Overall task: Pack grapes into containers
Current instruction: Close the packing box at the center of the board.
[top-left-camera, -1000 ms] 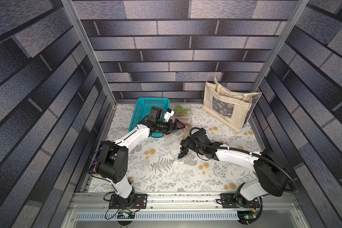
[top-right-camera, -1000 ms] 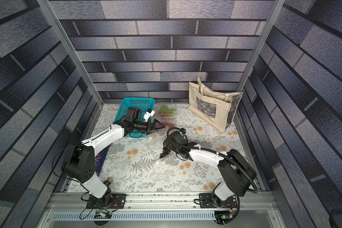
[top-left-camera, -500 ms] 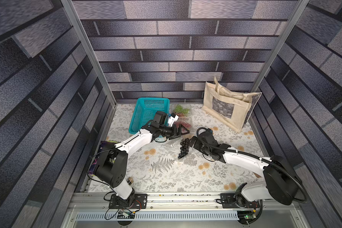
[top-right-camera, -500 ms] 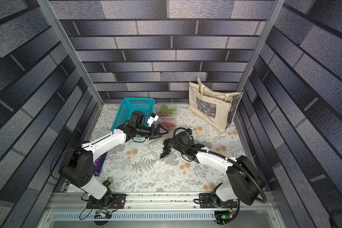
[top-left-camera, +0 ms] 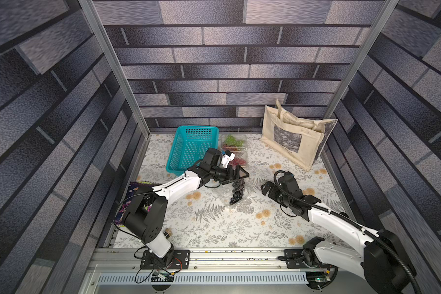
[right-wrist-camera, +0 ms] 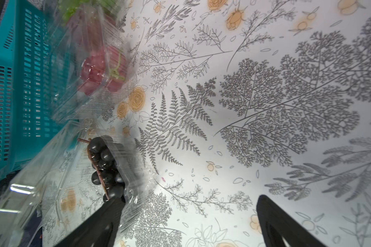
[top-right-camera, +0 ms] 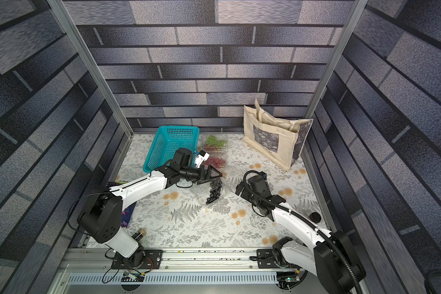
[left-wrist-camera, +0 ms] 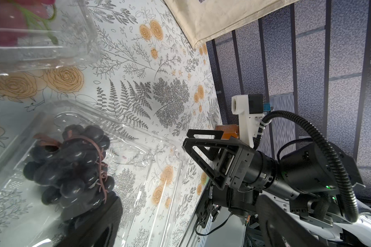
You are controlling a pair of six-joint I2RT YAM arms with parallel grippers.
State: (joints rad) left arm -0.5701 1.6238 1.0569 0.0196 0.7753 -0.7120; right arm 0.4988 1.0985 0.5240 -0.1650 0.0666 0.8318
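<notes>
Far left, the teal basket (top-left-camera: 191, 150) sits by the back wall, with the left arm reaching past its front corner. Next over, the left gripper (top-left-camera: 239, 175) has its jaws spread wide with nothing pinched between them, hanging right over the stem end of the black grapes (top-left-camera: 236, 193). That bunch lies in an open clear clamshell (left-wrist-camera: 141, 171) mid-table. One left finger (left-wrist-camera: 99, 220) looks pressed up against the bunch in the left wrist view, but it's too blurry to call contact. Just behind, beside the basket, the green grapes (top-left-camera: 231, 139) and red grapes (top-left-camera: 239, 161) sit in the other clamshells (top-left-camera: 243, 145). Then there's the right gripper (top-left-camera: 265, 189), jaws also wide and holding nothing, pointing at the clamshell from just beside it. One of its fingers (right-wrist-camera: 94, 224) overlaps the plastic edge, can't tell if it's touching. The beige tote bag (top-left-camera: 293, 137) stands far right, well apart.
</notes>
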